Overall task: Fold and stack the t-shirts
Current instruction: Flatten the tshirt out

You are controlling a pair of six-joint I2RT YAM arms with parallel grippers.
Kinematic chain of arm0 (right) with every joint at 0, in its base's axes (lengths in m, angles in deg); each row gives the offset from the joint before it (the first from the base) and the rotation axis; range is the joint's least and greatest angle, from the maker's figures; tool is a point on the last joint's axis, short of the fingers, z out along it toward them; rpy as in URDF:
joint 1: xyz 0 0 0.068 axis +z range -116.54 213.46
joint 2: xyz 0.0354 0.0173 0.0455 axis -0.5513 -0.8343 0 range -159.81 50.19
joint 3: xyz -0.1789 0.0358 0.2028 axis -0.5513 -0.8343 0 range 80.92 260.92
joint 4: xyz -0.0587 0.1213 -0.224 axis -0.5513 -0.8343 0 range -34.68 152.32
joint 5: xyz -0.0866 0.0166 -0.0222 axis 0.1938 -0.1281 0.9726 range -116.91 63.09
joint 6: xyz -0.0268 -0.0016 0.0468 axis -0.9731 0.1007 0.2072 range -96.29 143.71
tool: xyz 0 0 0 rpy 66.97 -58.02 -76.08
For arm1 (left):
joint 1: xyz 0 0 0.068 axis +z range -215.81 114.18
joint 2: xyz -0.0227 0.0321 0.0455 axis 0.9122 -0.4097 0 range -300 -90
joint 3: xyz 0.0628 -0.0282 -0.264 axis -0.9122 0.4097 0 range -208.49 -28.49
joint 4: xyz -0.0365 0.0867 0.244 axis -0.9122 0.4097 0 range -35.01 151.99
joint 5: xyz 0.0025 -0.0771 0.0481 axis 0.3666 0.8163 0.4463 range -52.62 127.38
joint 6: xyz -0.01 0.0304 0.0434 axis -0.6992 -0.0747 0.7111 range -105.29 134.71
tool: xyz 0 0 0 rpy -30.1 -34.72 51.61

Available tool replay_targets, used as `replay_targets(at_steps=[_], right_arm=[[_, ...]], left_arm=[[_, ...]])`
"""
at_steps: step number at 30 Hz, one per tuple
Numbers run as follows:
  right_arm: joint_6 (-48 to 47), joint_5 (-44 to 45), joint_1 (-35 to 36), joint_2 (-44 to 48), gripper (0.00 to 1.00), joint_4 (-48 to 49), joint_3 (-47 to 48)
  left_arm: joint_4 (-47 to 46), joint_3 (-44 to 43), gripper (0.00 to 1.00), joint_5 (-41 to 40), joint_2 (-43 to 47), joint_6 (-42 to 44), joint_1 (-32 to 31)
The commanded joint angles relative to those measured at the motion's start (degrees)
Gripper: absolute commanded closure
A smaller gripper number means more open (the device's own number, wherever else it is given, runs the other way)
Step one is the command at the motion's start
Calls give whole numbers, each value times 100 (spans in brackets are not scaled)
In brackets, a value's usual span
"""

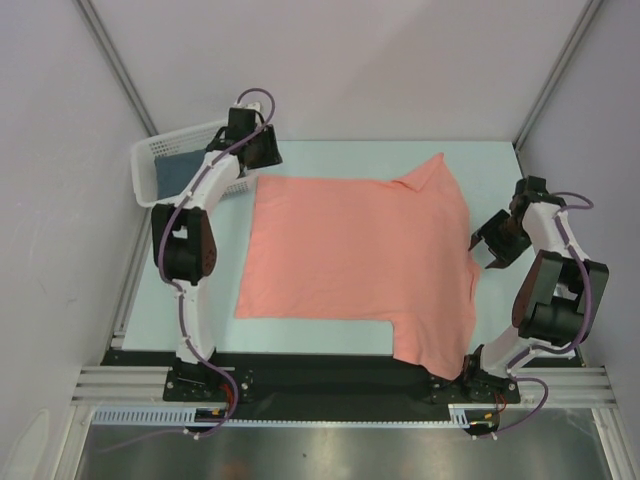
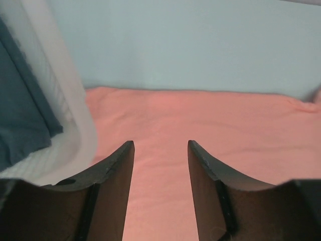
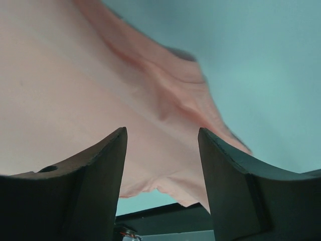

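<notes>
Looking down, you had the counter [image 1: 330,150] carrying the salmon-pink t-shirt [image 1: 350,260] spread flat, body running left to right, hem leftward, sleeves rightward. At far left sat the white basket [image 1: 150,150] holding the slate-blue t-shirt [image 1: 178,172]. Your left jaws hung parted and empty over the far hem corner. Your right jaws, also parted and empty, faced the shirt's right edge, just beside it.

Left gripper [image 2: 160,143] with dark fingers [image 2: 113,191] parted, only cloth seen through the gap. Beneath: salmon-pink t-shirt [image 2: 225,130], lying smooth on the pale table [image 2: 200,45] (far edge nearly straight). At left, blurred white basket [image 2: 75,115], seemingly overlapping the pink edge, holding a dark slate-blue t-shirt [image 2: 20,115].
</notes>
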Motion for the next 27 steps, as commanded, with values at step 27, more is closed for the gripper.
replay_targets(at_steps=[27], right_arm=[[-457, 123, -523, -812, 59, 1118, -815]], left_arm=[[-707, 4218, 53, 346, 2361, -511, -831]])
